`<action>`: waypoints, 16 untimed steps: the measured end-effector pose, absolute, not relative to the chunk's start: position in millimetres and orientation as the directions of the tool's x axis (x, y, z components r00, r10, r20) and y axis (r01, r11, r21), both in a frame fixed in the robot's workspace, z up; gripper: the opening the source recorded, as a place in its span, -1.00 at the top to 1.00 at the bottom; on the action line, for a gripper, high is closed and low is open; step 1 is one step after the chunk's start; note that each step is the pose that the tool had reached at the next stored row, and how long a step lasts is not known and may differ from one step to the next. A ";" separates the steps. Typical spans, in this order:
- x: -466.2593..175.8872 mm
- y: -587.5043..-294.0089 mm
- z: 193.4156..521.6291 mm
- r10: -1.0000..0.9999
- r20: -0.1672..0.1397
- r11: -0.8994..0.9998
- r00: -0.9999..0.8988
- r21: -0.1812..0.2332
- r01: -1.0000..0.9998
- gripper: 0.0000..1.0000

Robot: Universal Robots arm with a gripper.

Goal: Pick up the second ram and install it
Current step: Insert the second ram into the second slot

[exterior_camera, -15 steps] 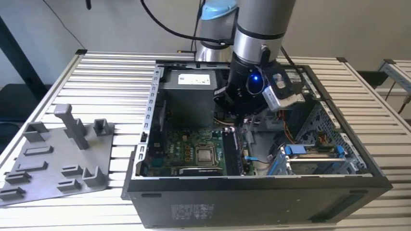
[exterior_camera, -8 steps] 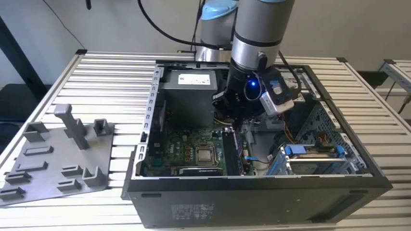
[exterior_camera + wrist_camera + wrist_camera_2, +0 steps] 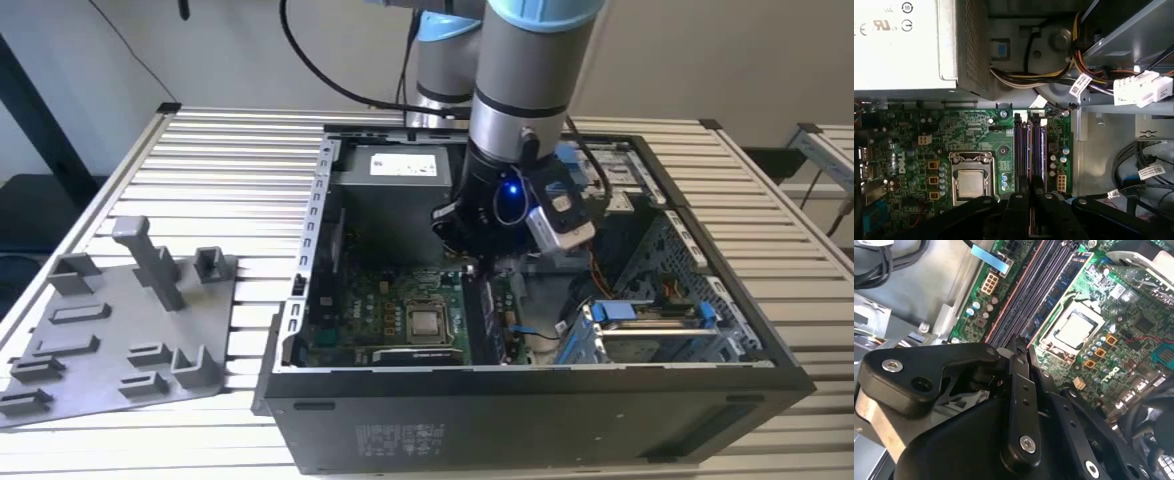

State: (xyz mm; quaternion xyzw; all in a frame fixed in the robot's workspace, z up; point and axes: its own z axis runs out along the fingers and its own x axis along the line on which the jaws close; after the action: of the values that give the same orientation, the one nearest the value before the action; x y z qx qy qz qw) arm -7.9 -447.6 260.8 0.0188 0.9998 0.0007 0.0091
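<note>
My gripper [image 3: 475, 262] reaches down inside the open computer case [image 3: 307, 300], over the memory slots [image 3: 1036, 150] beside the processor socket [image 3: 970, 182]. In both wrist views its black fingers [image 3: 1019, 385] stand close together above the slots. The second ram [image 3: 1061, 287], a thin blue-green board with chips, runs on edge from the fingertips along the slot nearest the socket [image 3: 1074, 330], and the gripper [image 3: 1018, 347] looks shut on its near part. Its lower edge sits at slot level. How deep it is seated is hidden by the gripper [image 3: 1029, 197].
A grey holder tray [image 3: 120, 330] with upright posts lies on the slatted table at the exterior view's left. The power supply [image 3: 400, 165] fills the case's back. Cable bundles [image 3: 1054, 75] and a drive cage [image 3: 654, 320] crowd the side beyond the slots.
</note>
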 end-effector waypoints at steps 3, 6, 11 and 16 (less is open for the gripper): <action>-8.3 -447.5 255.3 0.039 -0.018 0.999 -0.999 0.002 0.039 0.72; -8.5 -447.6 249.9 0.041 -0.018 0.999 -0.999 0.002 0.041 0.72; -9.1 -447.7 241.0 0.069 -0.018 0.998 -0.997 0.002 0.069 0.72; -9.1 -447.8 240.3 0.072 -0.018 0.997 -0.997 0.002 0.072 0.72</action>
State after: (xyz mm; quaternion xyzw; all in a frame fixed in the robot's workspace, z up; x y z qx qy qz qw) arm -9.1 -447.8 240.3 0.0358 0.9993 0.0005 0.0092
